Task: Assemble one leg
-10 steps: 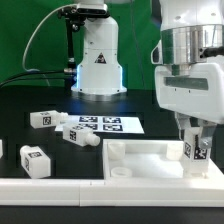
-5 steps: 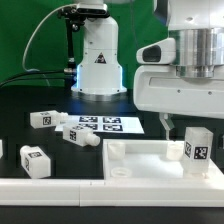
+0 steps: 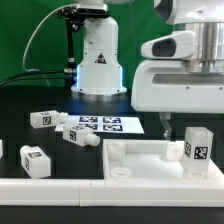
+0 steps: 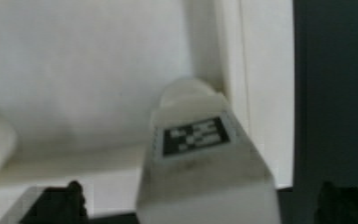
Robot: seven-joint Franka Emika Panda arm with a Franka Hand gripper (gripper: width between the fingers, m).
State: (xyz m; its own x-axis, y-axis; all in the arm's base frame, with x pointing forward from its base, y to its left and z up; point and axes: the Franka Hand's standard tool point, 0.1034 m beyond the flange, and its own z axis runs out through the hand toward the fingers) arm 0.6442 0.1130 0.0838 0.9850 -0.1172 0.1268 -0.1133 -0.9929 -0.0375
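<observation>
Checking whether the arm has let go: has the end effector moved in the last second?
Yes. The end effector has opened and let go of the leg, which stands upright on the white panel; judged against the marker board, it shifted only slightly, without rising.

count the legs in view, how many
4. One leg stands upright on the panel, at the exterior view's right. Three lie loose on the table: and. The robot's body could hide more.
</observation>
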